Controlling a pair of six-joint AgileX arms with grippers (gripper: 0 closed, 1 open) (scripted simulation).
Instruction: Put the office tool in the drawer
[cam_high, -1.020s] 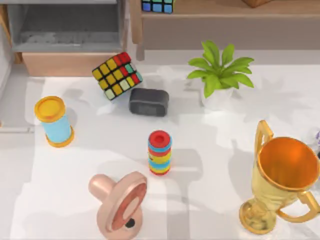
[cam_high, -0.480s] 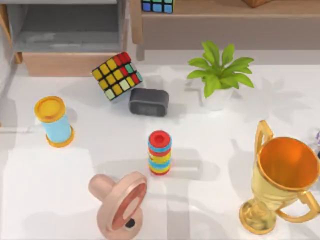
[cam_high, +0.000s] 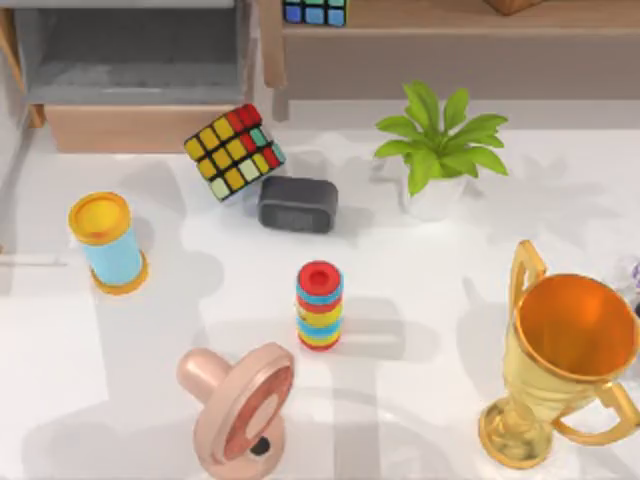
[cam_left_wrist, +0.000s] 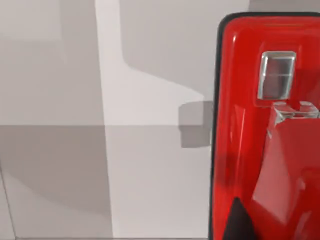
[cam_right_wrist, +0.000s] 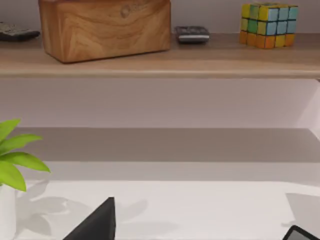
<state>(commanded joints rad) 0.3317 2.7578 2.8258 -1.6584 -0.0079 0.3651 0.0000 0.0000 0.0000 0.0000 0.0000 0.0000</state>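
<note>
Stapler (cam_left_wrist: 265, 130), glossy red, fills one side of my left wrist view, close above pale grey surfaces; I cannot tell how my fingers stand. In the top view the drawer (cam_high: 140, 128) sits open at the tabletop's (cam_high: 420, 300) far left.

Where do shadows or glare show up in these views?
Top view: soft grey shadows cross the white table, and the gold trophy has a bright sheen. Left wrist view: the red stapler, close to the lens, carries glossy reflections and throws a small shadow. Right wrist view: shade sits under the wooden shelf.
</note>
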